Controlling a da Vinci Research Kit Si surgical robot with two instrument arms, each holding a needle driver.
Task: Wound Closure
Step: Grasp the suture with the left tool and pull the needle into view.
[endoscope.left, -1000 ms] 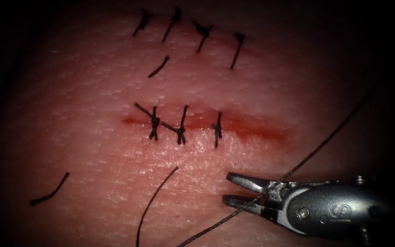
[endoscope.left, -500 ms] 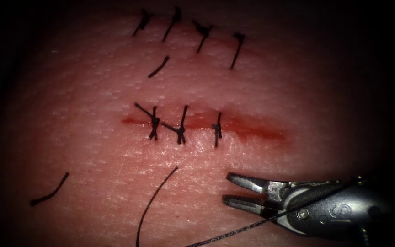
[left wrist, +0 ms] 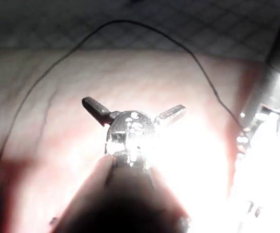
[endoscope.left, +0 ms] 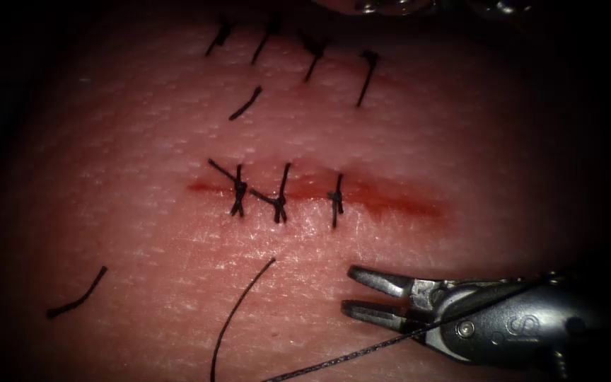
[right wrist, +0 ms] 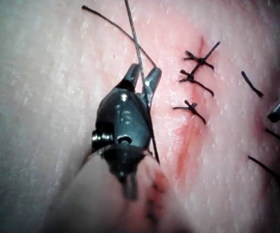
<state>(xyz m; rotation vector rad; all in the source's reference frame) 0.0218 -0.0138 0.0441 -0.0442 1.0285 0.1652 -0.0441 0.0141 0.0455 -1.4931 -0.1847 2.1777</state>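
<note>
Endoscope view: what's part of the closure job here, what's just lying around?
Job:
- right tool, jaws open, holding nothing
- left tool, jaws open, holding nothing
- thread lying across the right tool
- cut, three stitches

Lying about:
- cut ends of thread
- upper stitch row

Tissue point(endoscope.left: 143, 212) under loose thread point(endoscope.left: 238, 315)

The endoscope looks down on the tissue point(endoscope.left: 143, 212) from above; both wrist views, very close, seemingly share it.
</note>
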